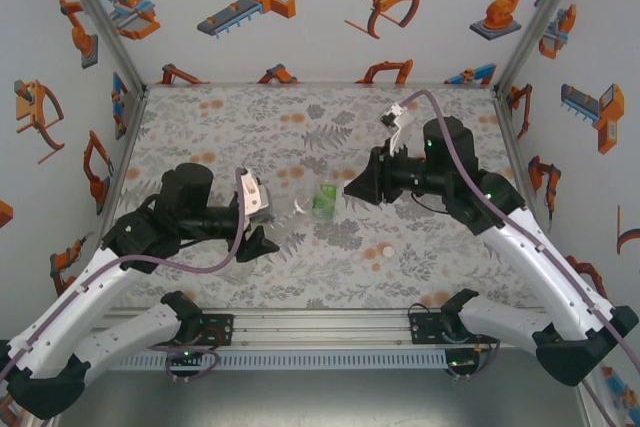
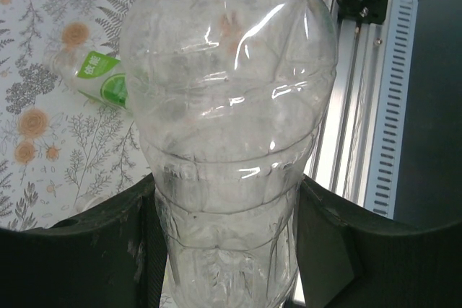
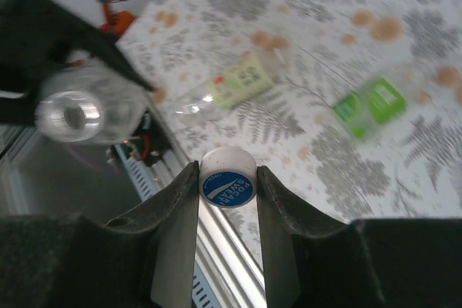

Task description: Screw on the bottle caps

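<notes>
My left gripper [image 2: 227, 200] is shut on the nearly plain clear bottle [image 2: 227, 91], gripping it low on its body. In the right wrist view that bottle [image 3: 79, 113] hangs at the left with its open mouth facing the camera. My right gripper [image 3: 227, 171] is shut on a white bottle cap [image 3: 227, 185] with a blue printed top, some way short of that mouth. A bottle with a yellow-green label [image 3: 245, 77] and one with a bright green label [image 3: 368, 106] lie on the floral table. From above, the left gripper [image 1: 262, 242] and right gripper [image 1: 352, 187] face each other mid-table.
A green-labelled bottle [image 1: 325, 197] lies between the two grippers. A small pale round cap [image 1: 385, 252] sits on the floral cloth near the front right. The aluminium rail [image 1: 320, 327] with the arm bases runs along the near edge. Printed walls close in three sides.
</notes>
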You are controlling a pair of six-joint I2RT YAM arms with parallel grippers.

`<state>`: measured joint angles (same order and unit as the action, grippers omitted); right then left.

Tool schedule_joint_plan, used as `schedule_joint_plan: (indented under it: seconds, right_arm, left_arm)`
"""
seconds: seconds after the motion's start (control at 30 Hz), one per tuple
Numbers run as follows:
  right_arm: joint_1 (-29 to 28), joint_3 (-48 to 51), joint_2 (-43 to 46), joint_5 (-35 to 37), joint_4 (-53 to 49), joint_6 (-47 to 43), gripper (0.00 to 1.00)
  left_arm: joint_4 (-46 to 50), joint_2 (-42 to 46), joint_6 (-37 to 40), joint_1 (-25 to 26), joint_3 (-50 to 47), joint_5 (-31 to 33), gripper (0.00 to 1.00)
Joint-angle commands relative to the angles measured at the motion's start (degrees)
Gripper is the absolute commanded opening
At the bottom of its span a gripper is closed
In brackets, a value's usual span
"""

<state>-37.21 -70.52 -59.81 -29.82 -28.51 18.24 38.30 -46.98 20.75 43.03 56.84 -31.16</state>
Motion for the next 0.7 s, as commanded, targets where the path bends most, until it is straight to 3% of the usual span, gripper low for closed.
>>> schedule_joint_plan:
  seconds: [0.0, 0.1, 0.3, 0.67]
  right_arm:
    - [-5.56, -1.09, 0.52, -6.58, 5.31, -7.57, 0.12]
    - [-9.45, -2.30, 0.25, -5.55, 5.92, -11.75, 0.12]
    - [-11.74, -2.60, -0.42, -6.14, 5.92, -19.29, 0.12]
    - [-12.84, -3.40, -2.06, -13.47, 8.38, -21.38, 0.13]
  left_arm:
    - [2.78, -0.53, 3.79, 1.47, 2.04, 0.50, 0.00]
    - [3.60, -1.22, 4.14, 2.65, 2.93, 1.49, 0.00]
    - [3.76, -1.00, 4.64, 3.99, 3.44, 1.17, 0.00]
    - [4.15, -0.83, 4.96, 4.42, 4.03, -0.09, 0.00]
